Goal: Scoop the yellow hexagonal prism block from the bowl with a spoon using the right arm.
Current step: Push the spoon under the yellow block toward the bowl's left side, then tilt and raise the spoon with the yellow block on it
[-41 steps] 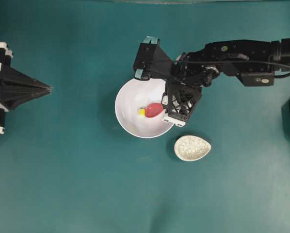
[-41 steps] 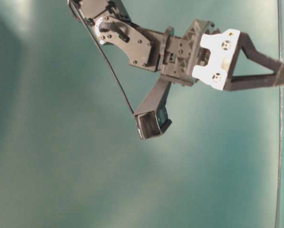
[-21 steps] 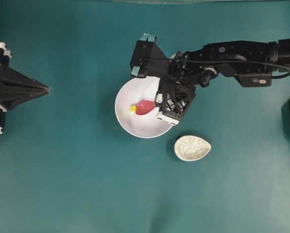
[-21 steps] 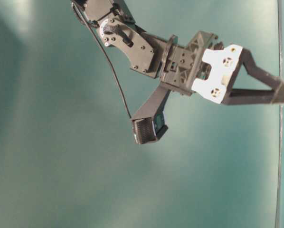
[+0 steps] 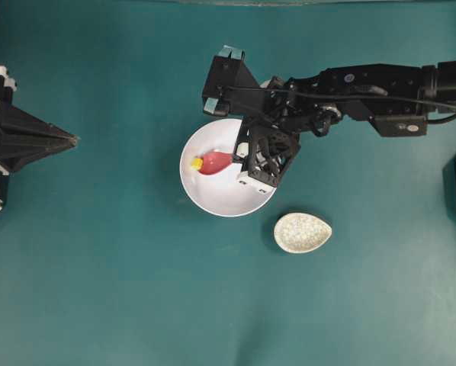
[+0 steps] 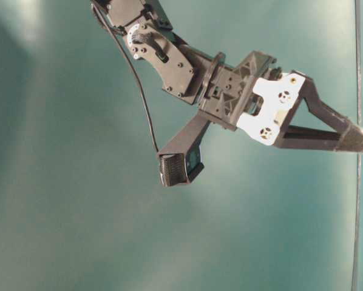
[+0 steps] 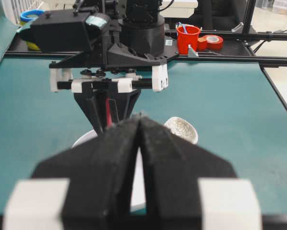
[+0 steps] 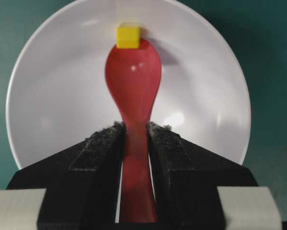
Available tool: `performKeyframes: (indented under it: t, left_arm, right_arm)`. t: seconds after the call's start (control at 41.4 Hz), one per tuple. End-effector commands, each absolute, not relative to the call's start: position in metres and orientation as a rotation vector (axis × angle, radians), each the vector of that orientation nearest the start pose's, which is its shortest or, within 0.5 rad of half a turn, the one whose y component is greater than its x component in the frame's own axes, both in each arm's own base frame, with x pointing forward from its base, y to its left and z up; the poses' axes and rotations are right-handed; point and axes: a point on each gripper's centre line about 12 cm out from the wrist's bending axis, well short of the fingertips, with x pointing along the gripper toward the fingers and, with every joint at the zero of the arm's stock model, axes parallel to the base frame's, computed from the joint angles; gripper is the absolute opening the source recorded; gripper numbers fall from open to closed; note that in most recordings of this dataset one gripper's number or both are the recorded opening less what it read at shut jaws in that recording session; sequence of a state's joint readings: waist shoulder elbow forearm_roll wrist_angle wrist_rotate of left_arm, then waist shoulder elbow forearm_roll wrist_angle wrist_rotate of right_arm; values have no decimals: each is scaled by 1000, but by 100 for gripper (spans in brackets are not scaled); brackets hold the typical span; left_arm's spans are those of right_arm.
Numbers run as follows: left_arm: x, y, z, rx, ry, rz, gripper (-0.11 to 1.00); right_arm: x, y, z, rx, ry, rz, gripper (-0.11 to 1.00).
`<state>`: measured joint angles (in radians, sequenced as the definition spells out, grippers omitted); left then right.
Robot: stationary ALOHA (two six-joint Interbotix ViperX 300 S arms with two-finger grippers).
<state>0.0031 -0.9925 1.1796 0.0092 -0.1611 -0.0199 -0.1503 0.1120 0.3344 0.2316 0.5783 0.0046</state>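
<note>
Now, right claw [image 8: 135,139] clamped on spoon [image 8: 134,91] handle, spoon head inside bowl [image 5: 213,200] near table centre, yellow block [image 8: 128,36] touching spoon tip, left claw [image 7: 139,125] pressed closed, near left edge.

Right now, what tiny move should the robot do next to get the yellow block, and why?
Probably tip the spoon a bit more and nudge it forward under the yellow block. The block sits at the spoon's front lip, not inside the head, close to the far wall of the bowl. The right gripper is clamped on the handle.
</note>
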Motion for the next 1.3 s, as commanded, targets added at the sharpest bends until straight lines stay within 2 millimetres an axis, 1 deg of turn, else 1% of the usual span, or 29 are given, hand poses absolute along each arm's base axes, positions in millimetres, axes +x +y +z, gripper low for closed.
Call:
performKeyframes:
  t: [0.0, 0.459, 0.749, 1.281]
  left_arm:
    - [196, 0, 292, -9, 0, 1, 0]
    - [197, 0, 292, -9, 2, 1, 0]
    - [196, 0, 292, -9, 0, 1, 0]
    - [197, 0, 292, -9, 2, 1, 0]
  right_arm:
    - [427, -49, 205, 311, 953, -116, 22]
    - [426, -50, 206, 309, 907, -126, 22]
    - [418, -49, 205, 304, 859, -136, 22]
    - [402, -38, 206, 284, 734, -136, 22]
